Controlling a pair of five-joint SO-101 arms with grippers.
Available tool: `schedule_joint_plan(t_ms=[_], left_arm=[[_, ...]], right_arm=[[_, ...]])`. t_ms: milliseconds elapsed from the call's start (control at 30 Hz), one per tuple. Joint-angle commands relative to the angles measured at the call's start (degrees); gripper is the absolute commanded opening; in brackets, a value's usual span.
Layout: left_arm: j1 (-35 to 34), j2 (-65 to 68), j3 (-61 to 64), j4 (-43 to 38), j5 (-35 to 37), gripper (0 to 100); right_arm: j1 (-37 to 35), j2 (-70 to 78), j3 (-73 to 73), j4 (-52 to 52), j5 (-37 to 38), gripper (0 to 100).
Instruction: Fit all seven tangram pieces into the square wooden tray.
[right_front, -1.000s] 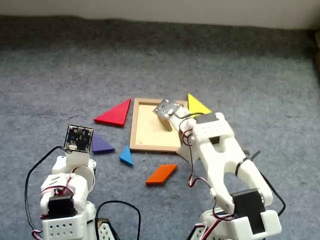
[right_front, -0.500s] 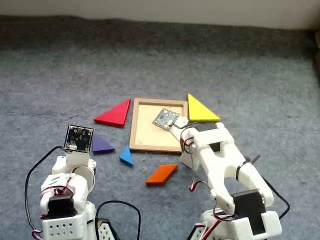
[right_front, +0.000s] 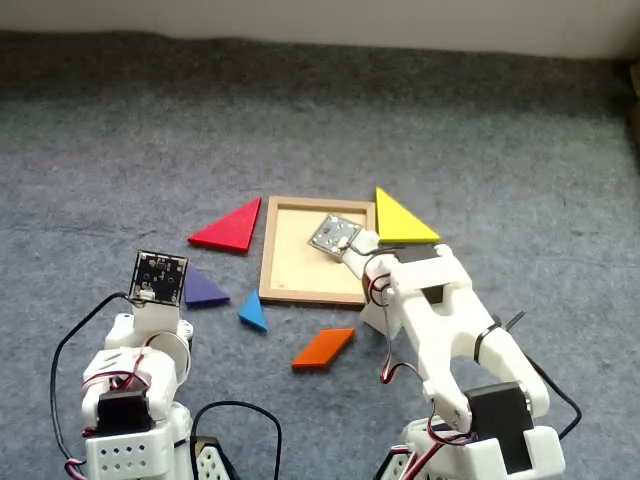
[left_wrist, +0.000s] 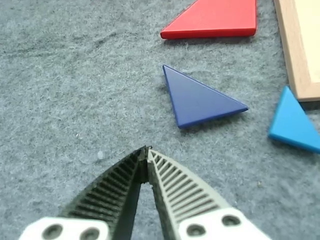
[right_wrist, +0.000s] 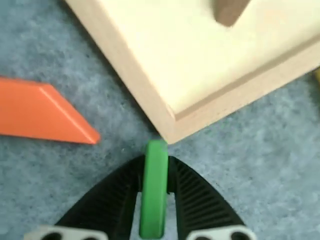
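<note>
The left gripper (left_wrist: 146, 152) hangs over the grey carpet (right_front: 500, 150) at the near left with its jaws together and nothing between them. The dark blue triangle (left_wrist: 197, 100) lies flat just ahead of its tips, apart from them. The red triangle (right_front: 230, 228) lies beyond that. The light blue triangle (right_front: 253, 312) lies just beside the near left corner of the tray (right_front: 267, 250). The tray recess holds a brown piece. The orange parallelogram (right_front: 323, 347) lies on the carpet near the tray's front edge. The right gripper (right_wrist: 156, 150) is clamped on the green piece (right_wrist: 154, 195), held on edge, just outside the tray's near right corner. The yellow triangle (right_front: 400, 220) lies against the tray's far right side.
</note>
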Motion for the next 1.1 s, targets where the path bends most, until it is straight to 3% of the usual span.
schedule_joint_plan(t_ms=[0,167,367,700,933,1067], left_arm=[[-0.40,-0.40,-0.57,-1.05,-0.53,1],[-0.40,-0.40,-0.57,-1.05,-0.53,1],[-0.40,-0.40,-0.57,-1.05,-0.53,1],[-0.40,-0.40,-0.57,-1.05,-0.53,1],[-0.40,-0.40,-0.57,-1.05,-0.53,1],[-0.40,-0.40,-0.57,-1.05,-0.53,1]], right_arm=[[1.98,-2.95,-4.00,4.88,0.53,3.3],[5.85,-7.78,-9.54,10.95,0.53,3.0],[2.86,-11.74,-13.67,13.32,-1.41,3.0],[-9.45,-5.23,-15.25,-6.55,-16.70,3.1],[-14.02,4.09,-15.25,-18.95,-18.64,4.3],[-14.99,7.96,-15.96,-21.93,-18.46,12.0]])
